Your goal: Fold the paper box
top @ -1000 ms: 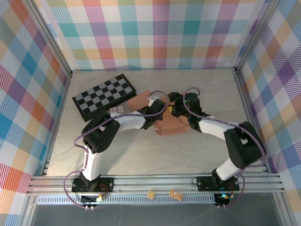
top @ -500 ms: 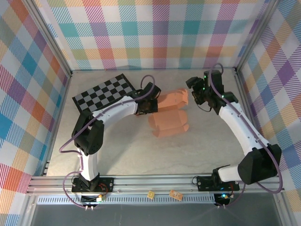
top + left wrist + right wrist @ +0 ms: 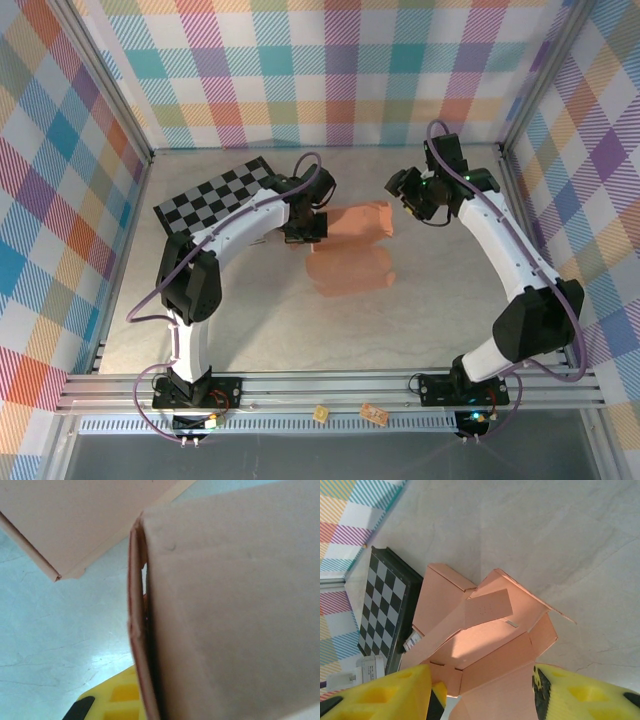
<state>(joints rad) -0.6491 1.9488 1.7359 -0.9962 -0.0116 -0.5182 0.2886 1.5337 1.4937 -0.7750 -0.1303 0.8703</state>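
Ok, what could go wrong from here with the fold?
The left end effector pinches the box at one thin edge, so a push could pull it free or crease it. The open right end effector faces the box's open side, where a loose flap lies across the inside; it might get crushed.

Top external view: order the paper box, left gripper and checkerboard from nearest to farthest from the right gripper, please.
Measured from the right gripper:
1. paper box, just to its left, near the table's middle.
2. left gripper, at the box's far left edge.
3. checkerboard, far left, toward the back.
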